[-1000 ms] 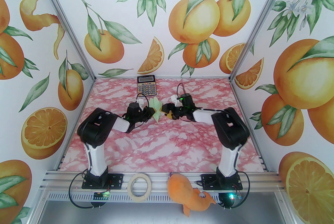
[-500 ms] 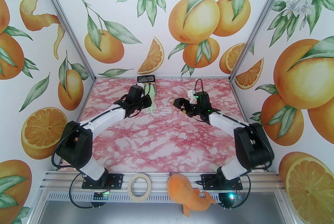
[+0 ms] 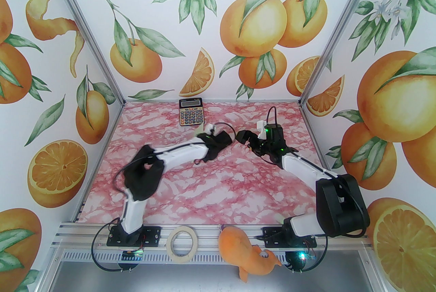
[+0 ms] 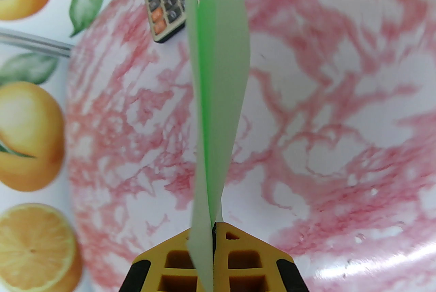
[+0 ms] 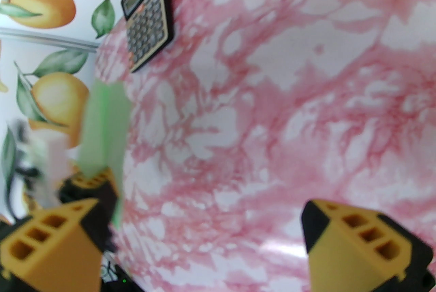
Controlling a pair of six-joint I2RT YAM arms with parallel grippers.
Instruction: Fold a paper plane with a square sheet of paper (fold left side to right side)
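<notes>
a pink marbled tabletop [image 3: 211, 188] carries a calculator [image 3: 190, 111] at its 12 o'clock edge. the pale green paper plane [image 4: 221, 79], seen edge-on, is clamped at its near end by the left end effector [image 4: 214, 236], toward 5 o'clock of the calculator; from above, the wrist hides nearly all of it. the right end effector [image 5: 201, 205] gapes empty at its 3 o'clock, the plane a blur in its camera.

This is a robotics lab test cell. The booth is framed by silver aluminium extrusion posts [image 3: 86, 28] and walled with orange-fruit print panels [image 3: 218, 11]. Two black-and-white robot arms [image 3: 180, 152] are bolted to a slotted aluminium rail [image 3: 81, 232] at the edge of a pink marble-patterned tabletop [image 3: 211, 188]. Loose black cables [image 3: 98, 260] and a small lit circuit board [image 3: 133, 254] hang below the rail.
</notes>
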